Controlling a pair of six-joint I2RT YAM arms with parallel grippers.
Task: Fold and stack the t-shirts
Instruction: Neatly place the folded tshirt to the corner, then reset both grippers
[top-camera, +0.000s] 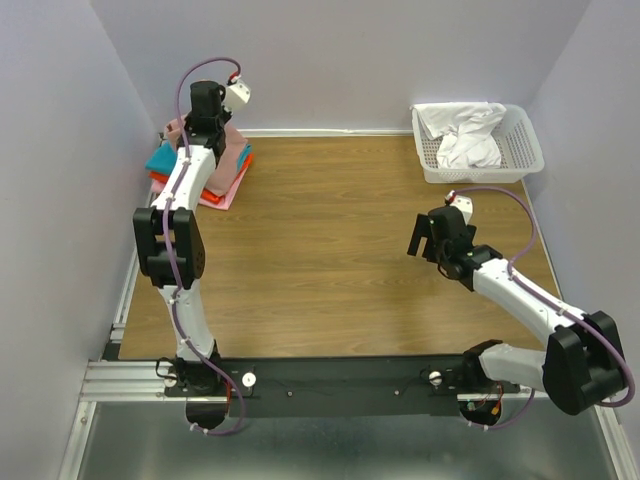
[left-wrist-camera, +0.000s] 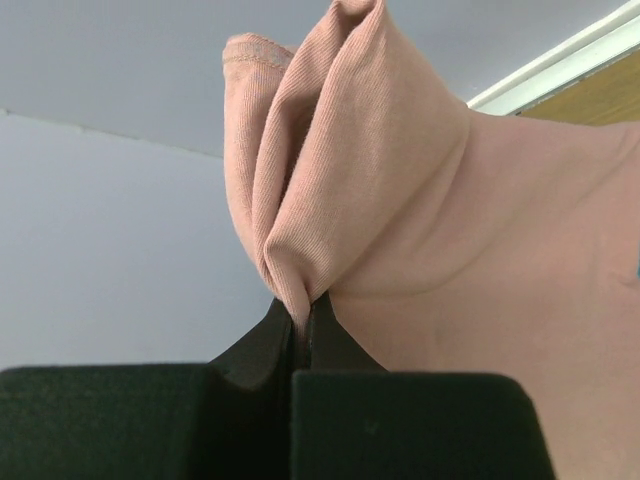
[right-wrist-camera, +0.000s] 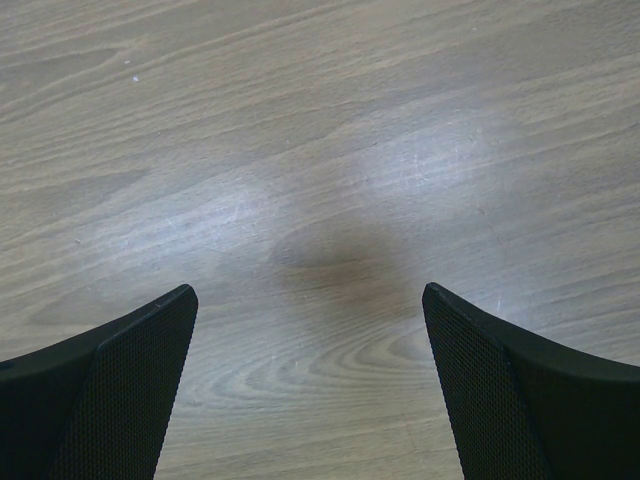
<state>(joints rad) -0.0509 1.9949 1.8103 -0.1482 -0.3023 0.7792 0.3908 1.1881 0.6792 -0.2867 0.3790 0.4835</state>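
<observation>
A stack of folded t-shirts lies at the far left of the table: a teal one (top-camera: 160, 160), an orange-red one (top-camera: 243, 161) and a pink one (top-camera: 224, 190) at the bottom. A dusty-pink t-shirt (top-camera: 233, 146) lies on top. My left gripper (top-camera: 203, 127) is over this stack and shut on a bunched fold of the dusty-pink t-shirt (left-wrist-camera: 400, 180). In the left wrist view the jaws (left-wrist-camera: 300, 305) pinch the fabric tight. My right gripper (top-camera: 425, 240) hovers open and empty over bare wood right of centre, and its fingers (right-wrist-camera: 130, 360) stand wide apart.
A white mesh basket (top-camera: 530, 152) with crumpled white cloth (top-camera: 465, 135) stands at the far right corner. Walls close in the table on the left, back and right. The wooden table (top-camera: 330, 220) lies bare between the stack and the basket.
</observation>
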